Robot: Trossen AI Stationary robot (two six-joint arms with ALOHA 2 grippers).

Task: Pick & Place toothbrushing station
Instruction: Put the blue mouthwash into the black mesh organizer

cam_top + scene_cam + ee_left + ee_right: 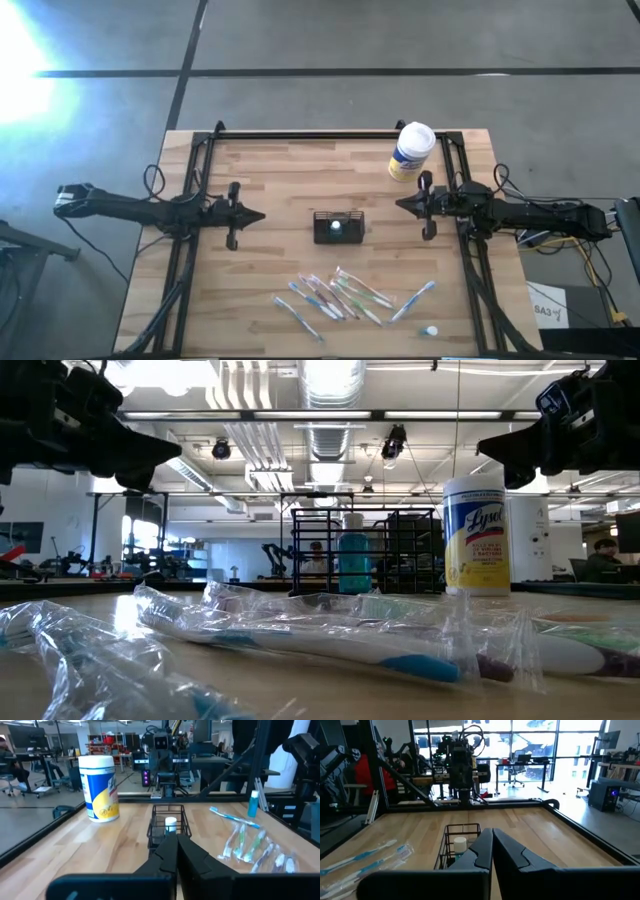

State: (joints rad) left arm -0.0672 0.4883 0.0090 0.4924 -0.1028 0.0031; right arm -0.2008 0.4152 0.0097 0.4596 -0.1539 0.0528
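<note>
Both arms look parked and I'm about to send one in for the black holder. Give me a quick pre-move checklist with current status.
1. Left hand shut, holding nothing: ok, but it must open before a grasp.
2. Right hand shut, holding nothing: ok, same note.
3. Toothbrushing station upright at the table's centre between both hands, untouched: ok.
4. Path to the station: bare wood on each side of it: ok.
5. Wrapped toothbrushes lie apart from the station, nearer the front edge: ok.
6. Wipes canister stands close to the right arm: cannot tell whether it clears a swing.
</note>
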